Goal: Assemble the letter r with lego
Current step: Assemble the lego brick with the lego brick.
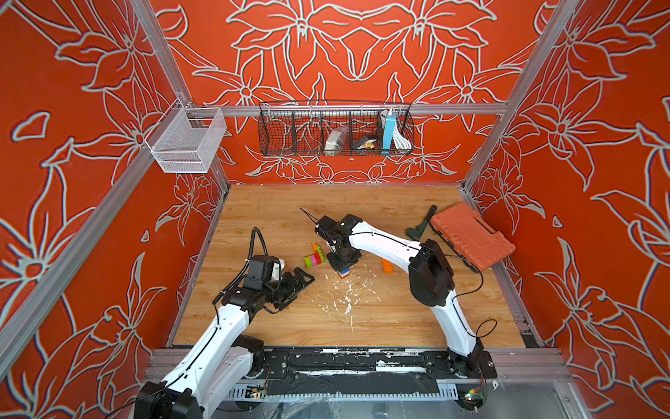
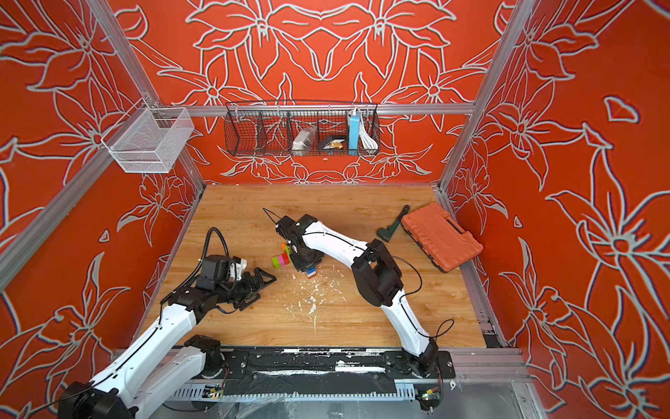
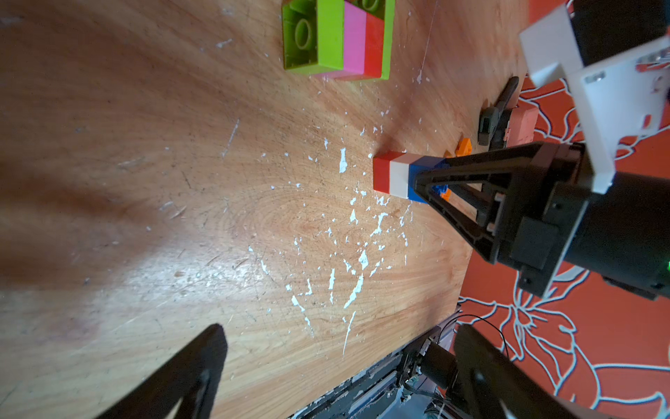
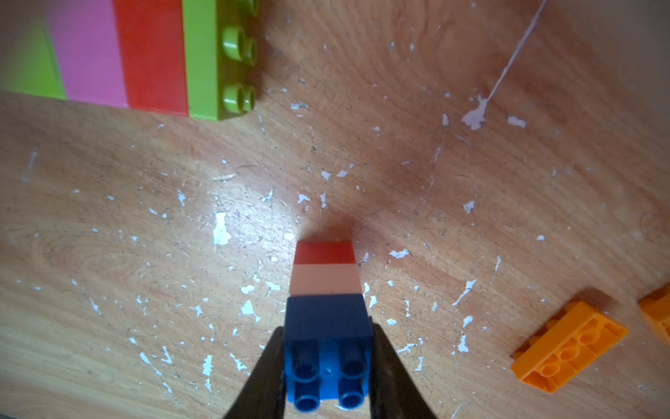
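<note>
**In hand:** column [image 4: 326, 279], red under white under blue, studs up, near the middle of the table [image 1: 398, 319]. My right fingers [image 3: 424, 181] pinch its blue top brick from above. The red end is on the table or just off it; I cannot tell which.

**Idle:** my left fingers [image 1: 299, 290], spread wide and empty, at 8 o'clock of the column, apart from it.

**Step, as I judge it:** the stem of the r is stacked and its arm is wanting. Next, stand the stem, grip it lower so the blue studs are free, and press a brick on so it overhangs.

**Nearby:**
- orange brick [image 4: 569, 346], underside showing, near at 3 o'clock; a likely arm.
- lime-pink-red block [image 3: 348, 40], on its side, just beside at 10 o'clock; it crowds any sideways swing.
- white flecks [image 1: 348, 297], 6 o'clock.
- ribbed case [image 1: 471, 235] and dark tool [image 1: 422, 223], 2 o'clock, well apart; no hindrance.
</note>
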Robot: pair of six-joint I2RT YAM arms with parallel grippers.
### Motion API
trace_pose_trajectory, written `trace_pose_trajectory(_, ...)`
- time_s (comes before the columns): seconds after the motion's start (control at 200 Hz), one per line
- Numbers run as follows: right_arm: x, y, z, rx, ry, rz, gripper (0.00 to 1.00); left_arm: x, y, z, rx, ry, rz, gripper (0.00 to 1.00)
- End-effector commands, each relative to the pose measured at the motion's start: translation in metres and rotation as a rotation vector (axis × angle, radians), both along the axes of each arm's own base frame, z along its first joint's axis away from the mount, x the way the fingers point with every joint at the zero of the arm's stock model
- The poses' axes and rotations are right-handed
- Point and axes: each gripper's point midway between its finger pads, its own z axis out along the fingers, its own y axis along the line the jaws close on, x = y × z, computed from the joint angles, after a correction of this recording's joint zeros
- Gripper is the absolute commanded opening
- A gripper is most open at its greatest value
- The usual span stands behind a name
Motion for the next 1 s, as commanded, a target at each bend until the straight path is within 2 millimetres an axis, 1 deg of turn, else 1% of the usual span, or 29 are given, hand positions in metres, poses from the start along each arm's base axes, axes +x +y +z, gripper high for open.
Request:
trace_pose_trajectory(0.0,-0.047,-0.037,-0.069,-0.221,0.181,0.017,0.0,0.001,0.0,0.003,0.0,-0.019,-0.01,0.98)
trace_pose_trajectory(0.11,-0.062,-0.045,-0.084,-0.23,0.213,0.026,0.0,0.001,0.003,0.009,0.02,-0.033,-0.012,0.98)
trace_pose_trajectory(0.165,-0.064,-0.046,-0.083,-0.211,0.212,0.038,0.0,0.001,0.004,0.012,0.03,-0.044,-0.011,0.98)
trace_pose_trajectory(0.23,-0.06,-0.041,-0.071,-0.169,0.181,0.073,0.0,0.001,0.006,0.017,0.039,-0.06,-0.01,0.98)
trace_pose_trajectory(0.37,-0.045,-0.024,-0.036,-0.077,0.09,0.156,0.0,0.001,0.008,0.023,0.051,-0.079,-0.007,0.97)
trace_pose_trajectory(0.43,-0.044,-0.02,-0.026,-0.056,0.081,0.168,0.0,0.001,0.008,0.024,0.052,-0.078,-0.008,0.97)
trace_pose_trajectory(0.55,-0.046,-0.013,-0.021,-0.034,0.074,0.165,0.0,-0.001,0.009,0.024,0.058,-0.079,-0.005,0.97)
trace_pose_trajectory(0.711,-0.055,-0.003,-0.025,-0.042,0.058,0.168,0.0,-0.002,0.009,0.026,0.057,-0.083,-0.006,0.97)
trace_pose_trajectory(0.721,-0.053,0.003,-0.025,-0.023,0.043,0.168,0.0,-0.002,0.009,0.025,0.057,-0.082,-0.005,0.97)
trace_pose_trajectory(0.751,-0.051,0.008,-0.025,-0.009,0.032,0.162,0.0,-0.002,0.009,0.026,0.057,-0.083,-0.005,0.97)
trace_pose_trajectory(0.841,-0.052,0.016,-0.024,0.008,0.022,0.155,0.0,-0.002,0.009,0.026,0.058,-0.081,-0.007,0.97)
trace_pose_trajectory(0.921,-0.051,0.02,-0.021,0.016,0.012,0.15,0.08,-0.002,0.009,0.026,0.061,-0.079,-0.007,0.97)
trace_pose_trajectory(0.996,-0.05,0.02,-0.018,0.019,0.006,0.144,0.24,-0.002,0.01,0.027,0.065,-0.081,-0.007,0.97)
